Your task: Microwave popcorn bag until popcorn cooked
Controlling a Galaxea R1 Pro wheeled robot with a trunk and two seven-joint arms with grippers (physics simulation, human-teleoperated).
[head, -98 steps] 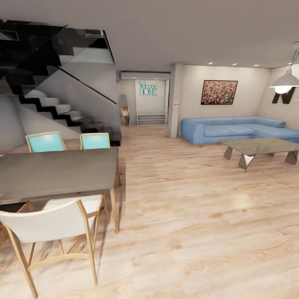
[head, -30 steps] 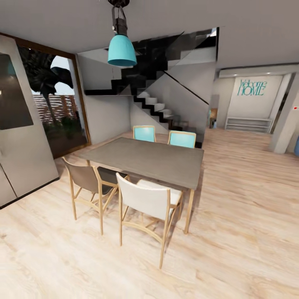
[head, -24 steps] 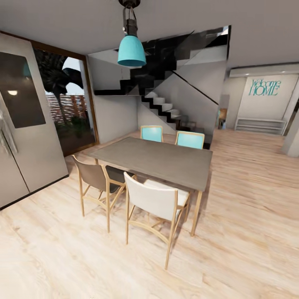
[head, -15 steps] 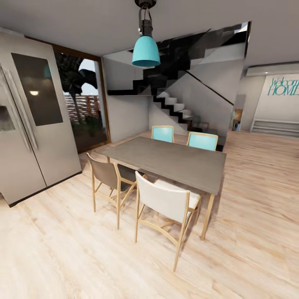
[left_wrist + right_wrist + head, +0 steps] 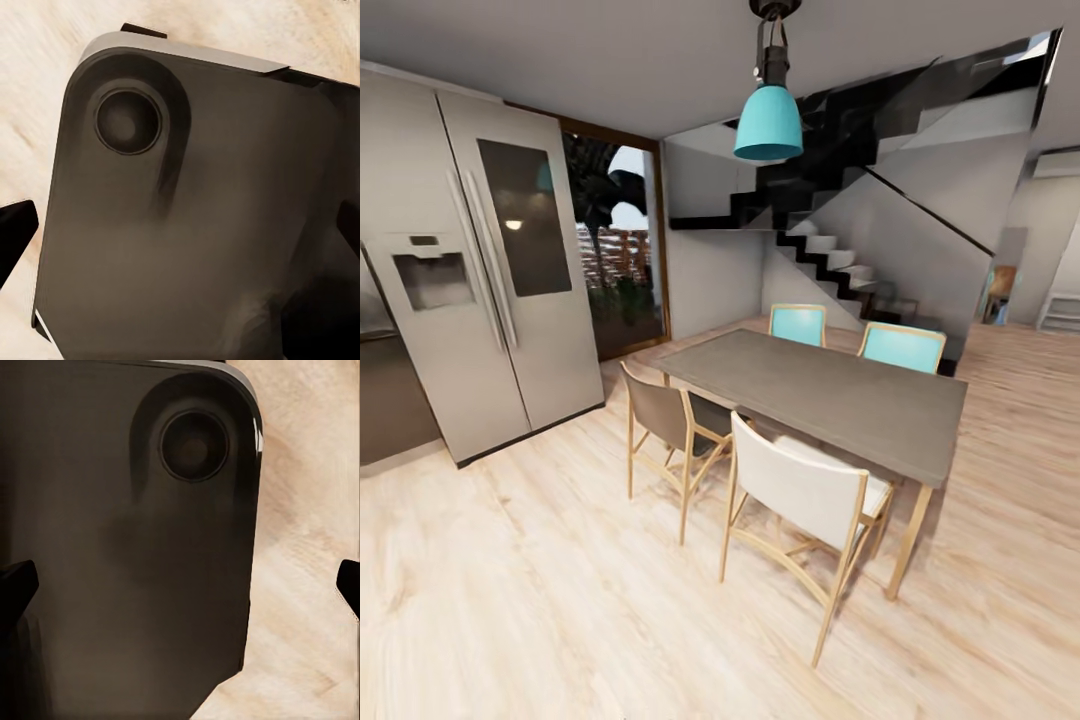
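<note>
Grey dining table [image 5: 830, 390] beside steel fridge [image 5: 480, 300].

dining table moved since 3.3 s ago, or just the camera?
No. The dining table keeps its place beside the staircase and its chairs; the whole head view swung left, bringing the fridge into frame.

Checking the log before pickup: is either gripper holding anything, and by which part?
Nothing is held: both wrist views show dark fingertips far apart, only robot body and floor between.
</note>
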